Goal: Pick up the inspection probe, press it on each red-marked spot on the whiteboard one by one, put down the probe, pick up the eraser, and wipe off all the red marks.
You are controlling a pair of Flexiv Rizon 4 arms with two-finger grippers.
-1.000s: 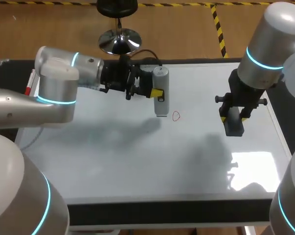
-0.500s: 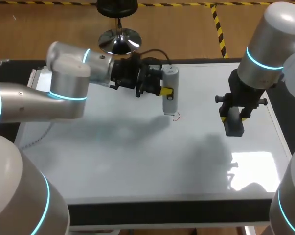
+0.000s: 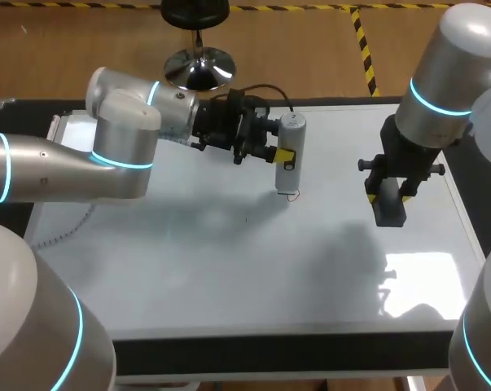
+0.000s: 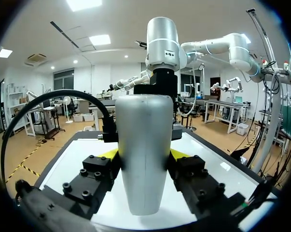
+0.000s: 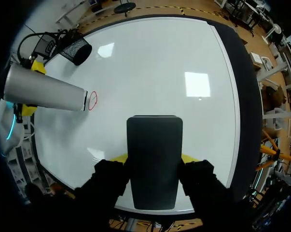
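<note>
A silver cylindrical probe (image 3: 290, 155) stands upright over the whiteboard (image 3: 229, 261), with my left gripper (image 3: 284, 155) shut on its sides. Its lower tip sits at a small red circle mark (image 3: 292, 195), which it partly covers. In the left wrist view the probe (image 4: 144, 154) fills the space between the yellow fingertips (image 4: 109, 154). My right gripper (image 3: 389, 198) hangs over the board's right part, shut on a black eraser block (image 3: 389, 212). The right wrist view shows the eraser (image 5: 154, 154) between its fingers, with the probe (image 5: 44, 89) and red mark (image 5: 92, 100) off to one side ahead of it.
The whiteboard has a dark frame (image 3: 269, 354) along its near edge. A thin pale cable (image 3: 62, 232) lies by the board's left side under my left arm. A bright glare patch (image 3: 416, 281) sits on the board near my right arm.
My left arm has carried the probe to the right, and its tip now meets the red mark. The right arm and eraser have stayed still.
</note>
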